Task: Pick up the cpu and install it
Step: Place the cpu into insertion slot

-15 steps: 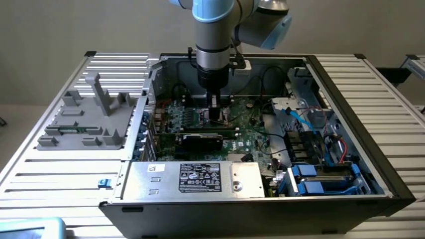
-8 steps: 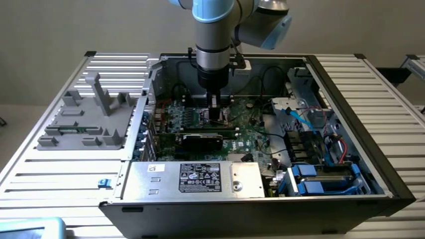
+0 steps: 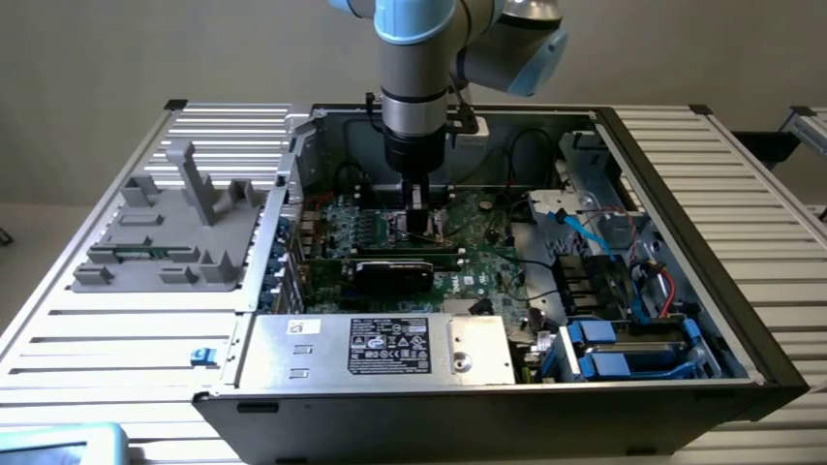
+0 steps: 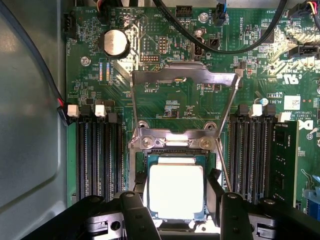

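Observation:
The cpu [image 4: 176, 186], a small square chip with a pale shiny top and a thin green rim, lies level over the dark socket frame [image 4: 175, 142] on the green motherboard [image 4: 165, 102]. My gripper [image 4: 178, 202] is shut on it, with one black finger [image 4: 136, 212] at each side edge. I cannot tell whether the chip rests in the socket or hangs just above it. The socket's metal load plate [image 4: 182, 80] is swung open beyond the chip. In the exterior view the gripper [image 3: 421, 229] reaches straight down inside the open computer case [image 3: 672, 194], onto the board's middle.
Memory slots [image 4: 100, 155] flank the socket on both sides, and black cables [image 4: 220, 47] cross the board beyond the load plate. A silver box with a white label [image 3: 375, 347] sits at the case's near edge, a black card [image 3: 407, 271] lies near the socket, and a grey fixture [image 3: 168, 232] stands at the exterior view's left.

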